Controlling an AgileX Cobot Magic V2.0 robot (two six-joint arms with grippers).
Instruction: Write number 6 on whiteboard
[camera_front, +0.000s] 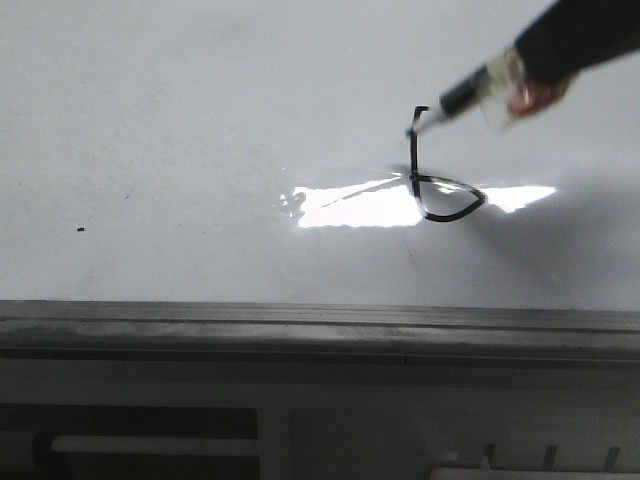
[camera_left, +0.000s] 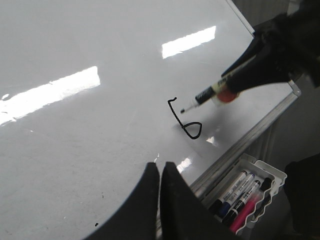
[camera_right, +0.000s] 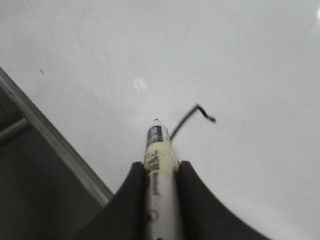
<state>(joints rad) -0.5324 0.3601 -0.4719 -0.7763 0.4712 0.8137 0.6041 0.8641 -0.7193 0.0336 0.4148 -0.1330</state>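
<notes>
The right tool (camera_right: 159, 172) is pinched tight on a marker (camera_right: 159, 165), whose tip sits close by the hooked top of the number 6 (camera_front: 435, 180). The left tool (camera_left: 160, 172) hangs apart, closed on nothing. The writing looks about finished, so next the pen likely needs moving away. The 6 is a thin black line on the whiteboard (camera_front: 180, 130), its loop crossing the bright glare.
</notes>
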